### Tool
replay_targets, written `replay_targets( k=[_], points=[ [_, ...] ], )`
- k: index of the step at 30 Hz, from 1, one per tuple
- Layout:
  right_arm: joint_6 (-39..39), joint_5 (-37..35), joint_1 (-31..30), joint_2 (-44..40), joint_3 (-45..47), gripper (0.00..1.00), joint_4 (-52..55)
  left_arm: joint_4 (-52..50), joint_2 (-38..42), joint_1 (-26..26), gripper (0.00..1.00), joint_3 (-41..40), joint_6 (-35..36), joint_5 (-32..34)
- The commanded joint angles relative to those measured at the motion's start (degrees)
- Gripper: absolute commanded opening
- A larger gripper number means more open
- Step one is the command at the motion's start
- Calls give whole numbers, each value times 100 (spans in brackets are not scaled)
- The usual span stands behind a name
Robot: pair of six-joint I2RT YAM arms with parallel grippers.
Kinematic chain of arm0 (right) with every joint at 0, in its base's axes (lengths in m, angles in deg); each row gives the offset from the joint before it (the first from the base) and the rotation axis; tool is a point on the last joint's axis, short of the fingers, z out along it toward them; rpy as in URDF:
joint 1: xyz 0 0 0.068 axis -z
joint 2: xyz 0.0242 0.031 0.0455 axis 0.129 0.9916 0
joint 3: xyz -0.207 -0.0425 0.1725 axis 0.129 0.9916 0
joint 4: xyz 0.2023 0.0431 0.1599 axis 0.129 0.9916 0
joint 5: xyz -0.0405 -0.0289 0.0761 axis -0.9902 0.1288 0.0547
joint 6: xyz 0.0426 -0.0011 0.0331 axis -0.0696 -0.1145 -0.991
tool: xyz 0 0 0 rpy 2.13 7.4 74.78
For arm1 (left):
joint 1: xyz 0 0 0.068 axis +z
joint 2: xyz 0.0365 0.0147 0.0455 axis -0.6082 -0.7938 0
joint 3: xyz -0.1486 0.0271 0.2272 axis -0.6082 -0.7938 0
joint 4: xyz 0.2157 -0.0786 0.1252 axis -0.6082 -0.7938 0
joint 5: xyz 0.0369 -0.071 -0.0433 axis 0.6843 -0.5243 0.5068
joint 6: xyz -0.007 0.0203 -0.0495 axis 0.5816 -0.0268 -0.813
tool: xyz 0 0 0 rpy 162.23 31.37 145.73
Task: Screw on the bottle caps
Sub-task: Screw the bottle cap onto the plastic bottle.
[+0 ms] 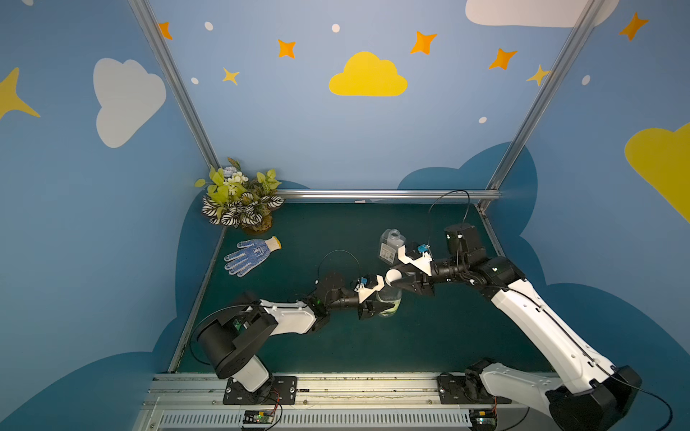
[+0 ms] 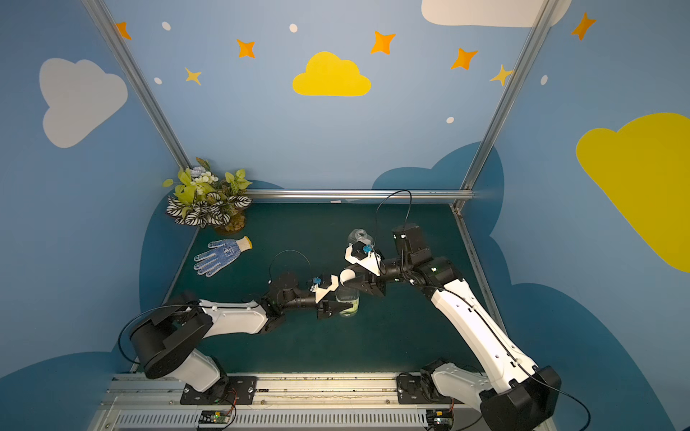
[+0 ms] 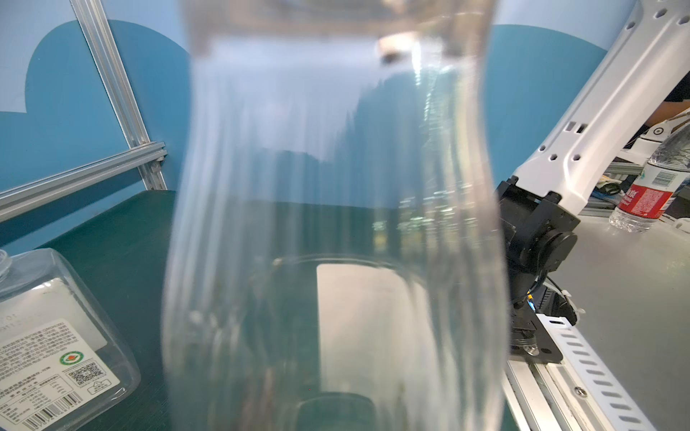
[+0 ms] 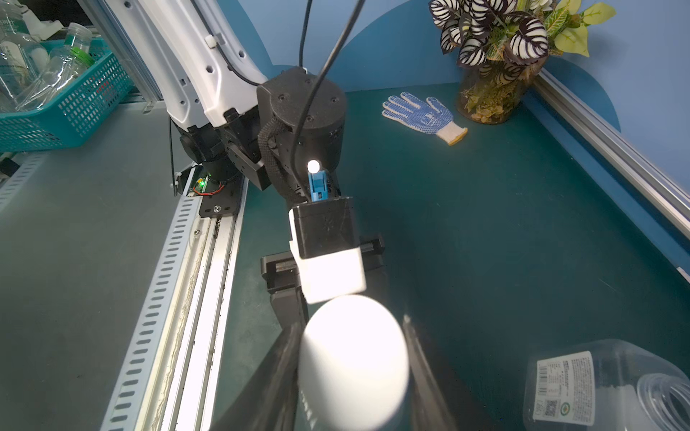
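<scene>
In both top views my left gripper [image 1: 388, 300] [image 2: 345, 300] is shut on the slim clear bottle [image 1: 390, 296] [image 2: 349, 298], which has a yellow-green label and stands upright at mid-table. That bottle [image 3: 336, 224] fills the left wrist view and hides the fingers. My right gripper [image 1: 394, 278] [image 4: 353, 373] reaches in from the right, and its dark fingers [image 4: 283, 358] press both sides of a white bottle cap [image 1: 392, 277] [image 2: 348, 276] [image 4: 353, 358] sitting over the slim bottle's neck. The squat square bottle [image 1: 391, 242] [image 2: 359, 239] [image 3: 56, 336] [image 4: 605, 388] stands behind them, its mouth uncovered.
A blue dotted work glove [image 1: 252, 255] lies at the left of the green mat. A potted plant [image 1: 241, 197] fills the far left corner. A slotted metal rail [image 1: 336, 388] runs along the front edge. Off the table are a teal basket [image 4: 56, 93] and a red-labelled water bottle [image 3: 649, 186].
</scene>
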Motion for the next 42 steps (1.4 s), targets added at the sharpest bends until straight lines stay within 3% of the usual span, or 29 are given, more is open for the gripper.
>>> replay_targets(
  k=[1, 9, 21, 25, 26, 31, 34, 37, 42],
  points=[
    [-37, -64, -26, -148, 112, 42, -139, 177, -47, 4, 40, 76, -65, -45],
    [-504, -207, -27, -322, 427, 40, -695, 434, -37, 3, 40, 73, -192, 83],
    [-1328, -1227, -228, -457, 760, 40, -1124, 334, 69, -14, 38, 118, -15, 755],
    [-1658, -1883, -403, -504, 875, 42, -1335, 317, 109, -31, 38, 102, 60, 934],
    [-1712, -1981, -430, -550, 929, 45, -1394, 302, 120, -32, 38, 92, 72, 967],
    [-1881, -2392, -454, -765, 947, 80, -1505, 250, 101, -32, 38, 47, 107, 983],
    [-1758, -2589, -427, -939, 733, 95, -1210, 278, 66, -32, 38, 5, 92, 932],
    [-1164, -1929, -134, -1011, 478, 98, -748, 351, 52, -27, 38, -49, 61, 819],
    [-204, 24, 508, -833, 61, 98, 68, 288, 61, 5, 39, -58, 11, 251]
  ],
)
